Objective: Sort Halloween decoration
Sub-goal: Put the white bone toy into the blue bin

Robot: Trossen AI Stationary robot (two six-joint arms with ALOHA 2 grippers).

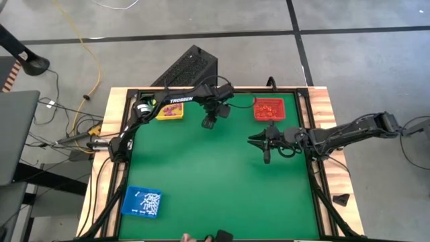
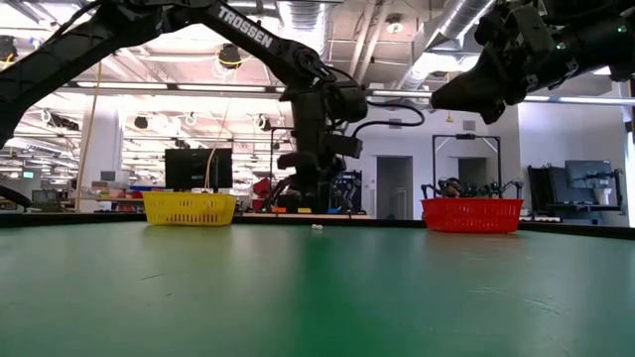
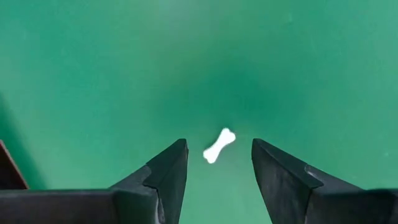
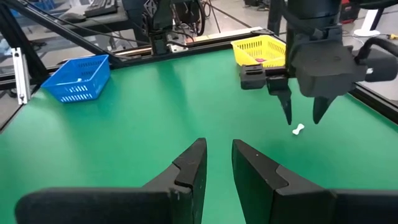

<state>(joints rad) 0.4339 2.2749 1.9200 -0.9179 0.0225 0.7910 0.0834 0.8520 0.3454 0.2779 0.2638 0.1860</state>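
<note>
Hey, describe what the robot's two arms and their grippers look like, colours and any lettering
Both arms are dark, nearly black, jointed tubes with black cables looped along them. The left arm carries white TROSSEN lettering. The left gripper and right gripper each end in two dark, wedge-shaped fingers tapering to blunt tips. No lettering shows on the right arm.

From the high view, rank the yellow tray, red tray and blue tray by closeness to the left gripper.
1. Yellow tray, beside the left gripper at the far edge.
2. Red tray, far edge, right side.
3. Blue tray, near left corner.
</note>
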